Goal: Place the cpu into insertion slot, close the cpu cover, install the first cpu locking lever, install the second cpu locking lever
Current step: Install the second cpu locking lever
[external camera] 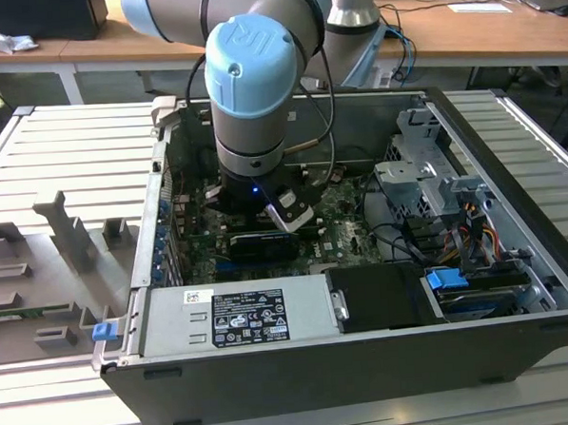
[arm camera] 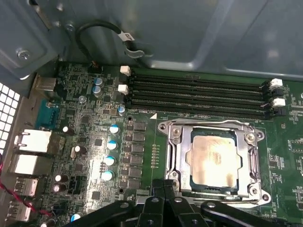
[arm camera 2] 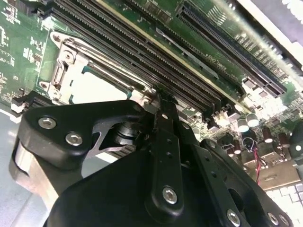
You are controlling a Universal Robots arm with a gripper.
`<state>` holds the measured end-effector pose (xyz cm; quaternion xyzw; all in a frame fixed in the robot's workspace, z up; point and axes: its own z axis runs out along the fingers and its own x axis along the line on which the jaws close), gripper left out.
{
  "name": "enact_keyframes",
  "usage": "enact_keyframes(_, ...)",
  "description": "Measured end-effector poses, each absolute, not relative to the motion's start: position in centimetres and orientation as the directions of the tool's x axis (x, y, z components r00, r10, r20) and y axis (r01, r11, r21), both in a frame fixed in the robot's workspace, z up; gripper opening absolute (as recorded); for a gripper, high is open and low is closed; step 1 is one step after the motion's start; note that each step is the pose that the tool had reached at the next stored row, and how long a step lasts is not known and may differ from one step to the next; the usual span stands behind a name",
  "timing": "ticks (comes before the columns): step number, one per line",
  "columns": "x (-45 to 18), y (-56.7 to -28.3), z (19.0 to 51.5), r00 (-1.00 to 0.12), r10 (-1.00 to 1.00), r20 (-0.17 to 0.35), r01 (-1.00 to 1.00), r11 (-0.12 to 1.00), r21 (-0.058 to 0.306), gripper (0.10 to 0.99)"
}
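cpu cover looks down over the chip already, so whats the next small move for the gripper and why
Probably a short push along the socket edge to seat a locking lever. In the first wrist view the cpu sits in the insertion slot with the cpu cover flat around it, and the gripper is down at the cover's near edge. Whether either lever is latched cannot be told.

The robot arm [external camera: 249, 81] reaches down into the open computer case [external camera: 301, 364] — its blue-capped wrist over the green motherboard [external camera: 347, 230]. A grey power supply [external camera: 237, 315] lies along the case's near edge, a drive cage [external camera: 435, 181] at the exterior view's right — cables beside it
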<state>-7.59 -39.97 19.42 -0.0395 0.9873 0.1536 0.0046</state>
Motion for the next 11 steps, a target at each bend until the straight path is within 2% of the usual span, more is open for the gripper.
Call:
enact_keyframes(4, -7.7, -39.9, 21.2, -0.997, -0.077, -0.021, -0.079, 0.95, 0.303, 0.106)
enact_keyframes(11, -7.7, -39.8, 21.8, -0.997, -0.077, -0.021, -0.079, 0.95, 0.302, 0.106)
